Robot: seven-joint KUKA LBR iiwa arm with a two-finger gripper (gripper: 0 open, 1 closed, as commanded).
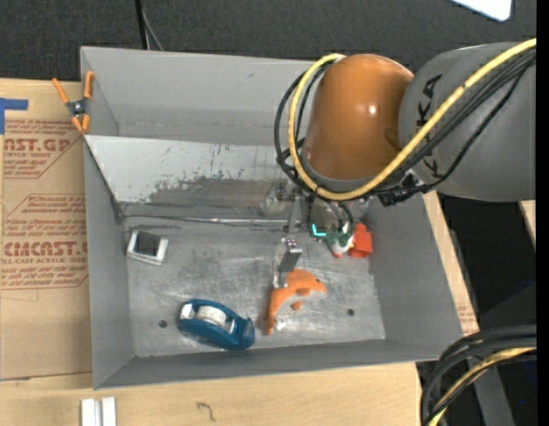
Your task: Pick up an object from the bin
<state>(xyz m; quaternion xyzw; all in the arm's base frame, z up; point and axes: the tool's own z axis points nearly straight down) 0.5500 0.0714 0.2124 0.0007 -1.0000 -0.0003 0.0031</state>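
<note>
Where the arm (474,122) reaches in from the right, its pincer (290,257) hangs low over the floor of the grey metal bin (105,273), right of centre. Whether the pincer is apart or together cannot be told.

- Orange fish-like toy (294,296): lies directly below the pincer, its upper end just beside it; contact not discernible.
- Red-orange block (359,241): near the pincer's right.
- Blue tape dispenser (215,324): front of the floor, left of the toy.
- Small grey square piece (147,247): left side, well apart.
</note>
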